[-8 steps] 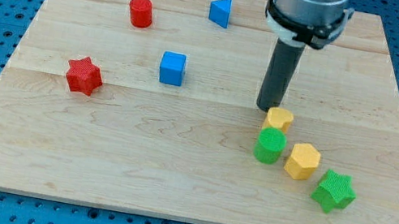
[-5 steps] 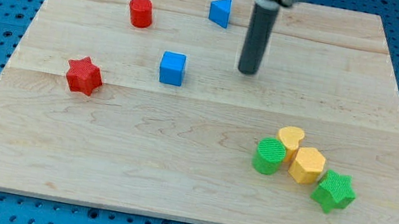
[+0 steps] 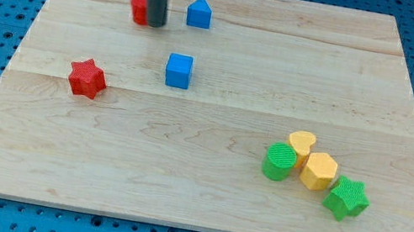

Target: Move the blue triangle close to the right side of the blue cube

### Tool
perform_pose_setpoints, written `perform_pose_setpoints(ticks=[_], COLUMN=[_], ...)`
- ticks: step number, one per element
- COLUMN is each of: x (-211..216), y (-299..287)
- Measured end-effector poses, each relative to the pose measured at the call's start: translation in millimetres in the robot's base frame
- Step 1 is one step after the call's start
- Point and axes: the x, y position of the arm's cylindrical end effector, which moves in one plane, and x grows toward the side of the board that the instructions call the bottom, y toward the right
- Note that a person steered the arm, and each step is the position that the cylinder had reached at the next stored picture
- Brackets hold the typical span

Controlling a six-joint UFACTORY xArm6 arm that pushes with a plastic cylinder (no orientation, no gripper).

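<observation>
The blue triangle [image 3: 199, 13] lies near the view's top, above and slightly right of the blue cube [image 3: 179, 70]. My dark rod comes down from the top edge and my tip [image 3: 155, 23] rests just left of the blue triangle, in front of the red cylinder [image 3: 138, 8], which it partly hides. The tip is above and left of the blue cube, a clear gap away.
A red star [image 3: 86, 79] lies at the left. A green cylinder [image 3: 277, 162], a yellow heart [image 3: 301, 143], a yellow hexagon [image 3: 319, 171] and a green star [image 3: 346, 199] cluster at the lower right. The wooden board [image 3: 201, 200] sits on blue pegboard.
My tip swept from beside the yellow heart up and left across the board to the red cylinder. The blue triangle shifted left. The yellow and green blocks were nudged closer together.
</observation>
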Motion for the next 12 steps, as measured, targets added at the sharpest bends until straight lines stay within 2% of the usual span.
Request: perform_pose_setpoints(ticks=[1, 2, 3, 4, 5, 6, 7, 8, 9, 10, 11, 12], x=[-33.8, -56.3, -33.9, -38.4, -27.8, 25.7, 34.5, 33.8, 54.1, 76.0, 124.3, 65.7], y=[-22.8, 21.6, 125.6, 166.1, 117.8, 149.1, 134.9, 147.6, 109.8, 160.7, 157.6, 144.9])
